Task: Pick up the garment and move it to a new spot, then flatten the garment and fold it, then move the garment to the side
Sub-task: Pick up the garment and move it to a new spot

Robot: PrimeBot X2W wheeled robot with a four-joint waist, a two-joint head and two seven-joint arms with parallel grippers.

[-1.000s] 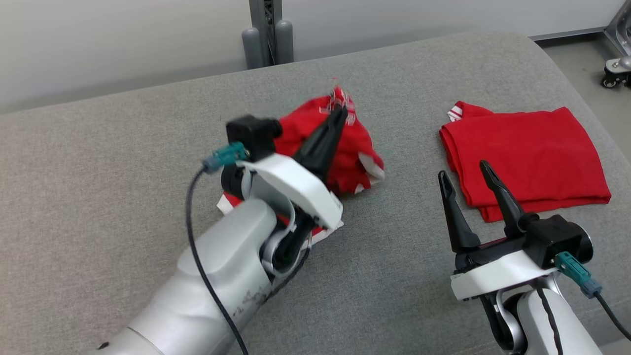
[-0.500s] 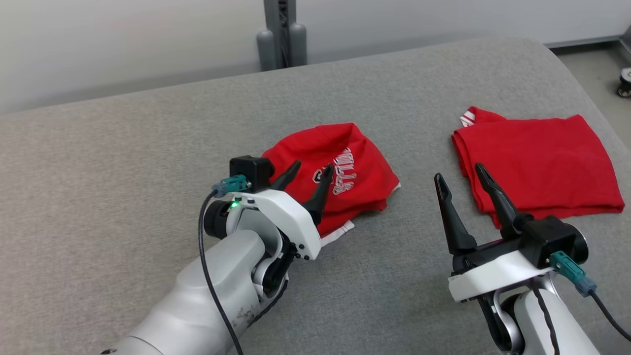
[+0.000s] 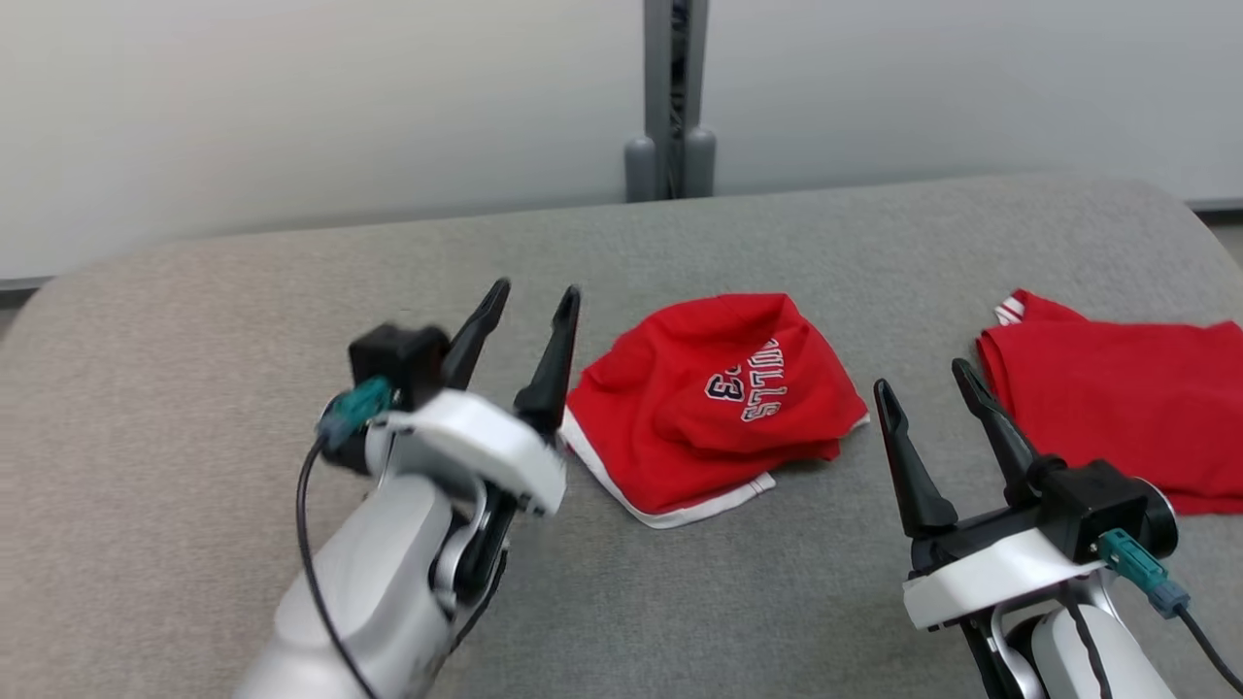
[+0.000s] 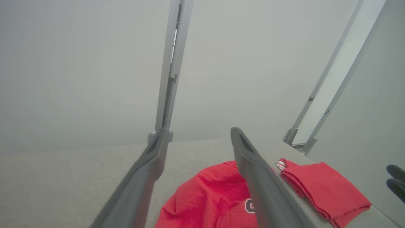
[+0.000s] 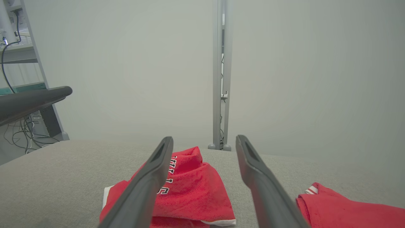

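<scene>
Separately lie two garments (jersey (image 3: pixel 719 417), perhaps shirt (image 3: pixel 1117 427)) near left hand (image 3: pixel 536 291), right hand (image 3: pixel 920 375).

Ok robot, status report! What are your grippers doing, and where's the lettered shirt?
Left gripper open, empty. Right gripper open, empty. Lettered garment lies rumpled on the grey surface. Folded red cloth sits apart, right.

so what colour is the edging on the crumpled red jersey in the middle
White edging on the crumpled red jersey, clearest in the head view.

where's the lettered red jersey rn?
Head view, centre: the lettered red jersey lies crumpled on the grey cushion, between the left gripper and the right gripper; the folded red garment lies to its right.
</scene>
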